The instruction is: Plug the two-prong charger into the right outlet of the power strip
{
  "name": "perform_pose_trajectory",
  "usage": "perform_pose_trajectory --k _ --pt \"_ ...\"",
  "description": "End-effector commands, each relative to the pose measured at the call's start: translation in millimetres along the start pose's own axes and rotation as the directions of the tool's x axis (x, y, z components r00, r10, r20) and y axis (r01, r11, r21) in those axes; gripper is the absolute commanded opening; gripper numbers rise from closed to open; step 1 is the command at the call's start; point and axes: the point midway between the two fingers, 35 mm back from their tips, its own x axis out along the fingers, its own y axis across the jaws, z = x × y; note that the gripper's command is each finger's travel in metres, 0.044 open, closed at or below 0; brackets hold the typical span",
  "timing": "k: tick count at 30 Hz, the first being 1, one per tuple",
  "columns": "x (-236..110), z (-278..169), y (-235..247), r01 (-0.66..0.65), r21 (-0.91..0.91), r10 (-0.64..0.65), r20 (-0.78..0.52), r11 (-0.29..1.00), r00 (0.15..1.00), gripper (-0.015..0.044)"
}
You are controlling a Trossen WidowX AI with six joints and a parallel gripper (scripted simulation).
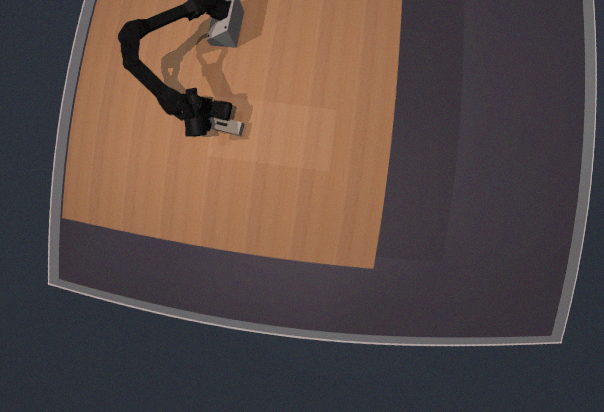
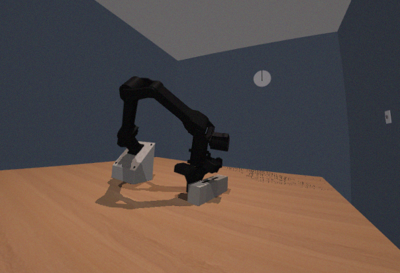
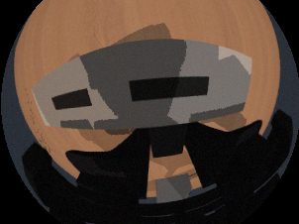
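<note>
The grey power strip point(image 1: 232, 127) point(image 2: 209, 187) point(image 3: 210, 65) lies flat on the wooden table point(image 1: 302, 79) point(image 2: 167, 236). In the wrist view it shows two dark outlet slots, one slot point(image 3: 169, 88) near the middle and another slot point(image 3: 70, 100) at the left. My gripper point(image 1: 209, 122) point(image 2: 191, 183) point(image 3: 162, 120) points down at the strip's near end and is shut on a small dark charger point(image 3: 165, 139). The charger sits just below the middle slot in the wrist view. Its prongs are hidden. In the top and exterior views the fingers hide the charger.
The arm's grey wedge-shaped base point(image 1: 226, 23) point(image 2: 136, 165) stands on the table behind the strip. A paler rectangle point(image 1: 297, 139) is marked on the table to the right of the strip. The table edge point(image 1: 388, 129) lies far to the right.
</note>
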Motion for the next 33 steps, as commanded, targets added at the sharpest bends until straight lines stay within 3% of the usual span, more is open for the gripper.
perform_pose_trajectory --k 1,33 --pt "0.4 9.4 -1.2 -0.003 0.027 0.002 0.024 1.000 1.000 0.0000" --pt "-1.0 6.0 -1.1 -0.003 0.027 0.002 0.023 1.000 1.000 0.0000"
